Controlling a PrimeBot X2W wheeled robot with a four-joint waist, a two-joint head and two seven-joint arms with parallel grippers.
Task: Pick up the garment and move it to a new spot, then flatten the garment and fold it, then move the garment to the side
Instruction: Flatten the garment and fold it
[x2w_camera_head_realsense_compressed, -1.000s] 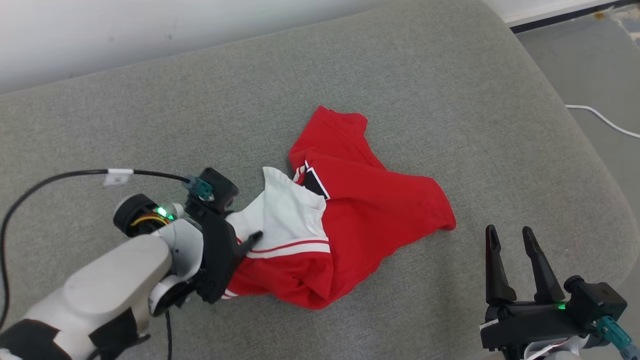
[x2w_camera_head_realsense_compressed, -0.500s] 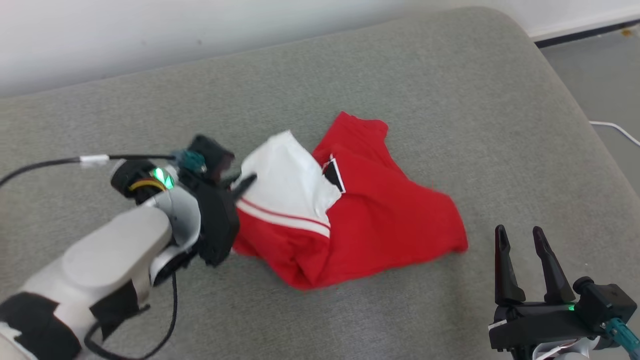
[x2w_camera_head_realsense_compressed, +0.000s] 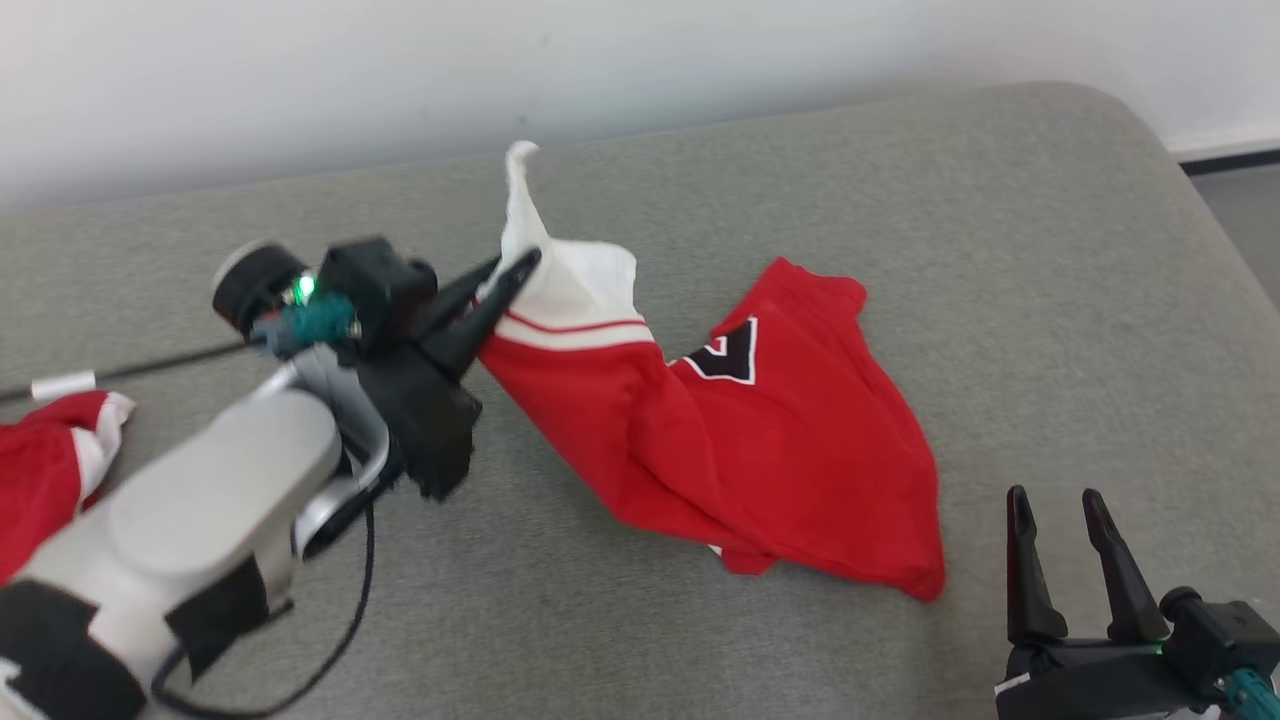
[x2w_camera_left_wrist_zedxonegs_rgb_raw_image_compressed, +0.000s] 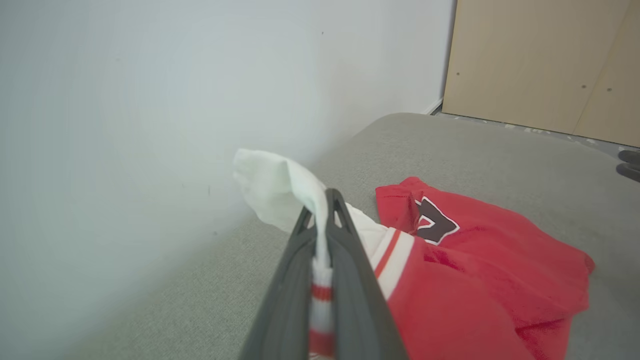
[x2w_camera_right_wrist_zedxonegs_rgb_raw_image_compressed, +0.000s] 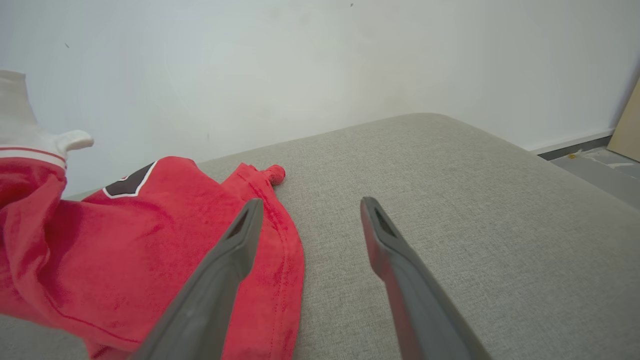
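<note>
Our left gripper (x2w_camera_head_realsense_compressed: 512, 268) is clamped on the white end of the red garment (x2w_camera_head_realsense_compressed: 760, 450). Its two dark fingers are pressed together with the cloth pinched between them, and a white tip of fabric pokes up past the fingertips. That white end, trimmed with a red stripe, is raised off the grey cushion (x2w_camera_head_realsense_compressed: 1000, 250). The red body slopes down to the right and lies crumpled on the fabric, a black-and-white emblem facing up.

The garment's lower corner reaches toward our right gripper (x2w_camera_head_realsense_compressed: 1055, 500), near it but apart. This gripper hovers low at the near right with its fingers spread wide and nothing between them.

A pale wall (x2w_camera_head_realsense_compressed: 640, 60) runs along the cushion's far edge, just behind the lifted white end. At the far right the cushion rounds off at a corner, with a strip of floor (x2w_camera_head_realsense_compressed: 1245, 190) beyond it. Bare grey fabric stretches from the garment to that right edge, and more lies in front between our two arms.

On the left, a second red-and-white cloth (x2w_camera_head_realsense_compressed: 45, 470) sits at the edge of the head view, beside our left forearm. A black cable (x2w_camera_head_realsense_compressed: 150, 362) trails from that wrist across the cushion.
</note>
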